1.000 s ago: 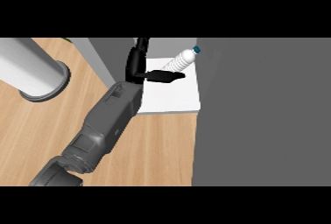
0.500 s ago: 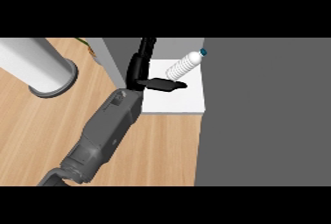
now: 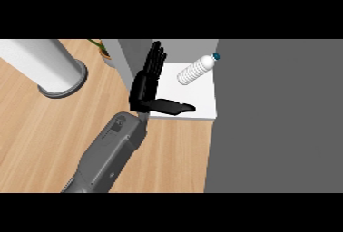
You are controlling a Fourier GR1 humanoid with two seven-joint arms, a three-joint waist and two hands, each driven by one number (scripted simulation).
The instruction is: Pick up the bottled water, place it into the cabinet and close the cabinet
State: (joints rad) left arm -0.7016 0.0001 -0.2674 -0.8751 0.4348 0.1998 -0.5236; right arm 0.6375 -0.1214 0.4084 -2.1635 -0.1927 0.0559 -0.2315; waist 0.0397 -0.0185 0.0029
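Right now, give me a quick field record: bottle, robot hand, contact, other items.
bottle: bottled water lying tilted on the white shelf, blue cap toward upper right
robot hand: left robot hand open, fingers straight, thumb out, left of the bottle
contact: none visible
right robot hand: not in view
other: grey cylinder on the wooden floor

Near the frame's centre, one black hand (image 3: 149, 86) is stretching its fingers straight up, thumb sticking out right. The bottled water (image 3: 197, 70) is lying tilted on a white shelf (image 3: 198, 106), apart from the hand, upper centre.
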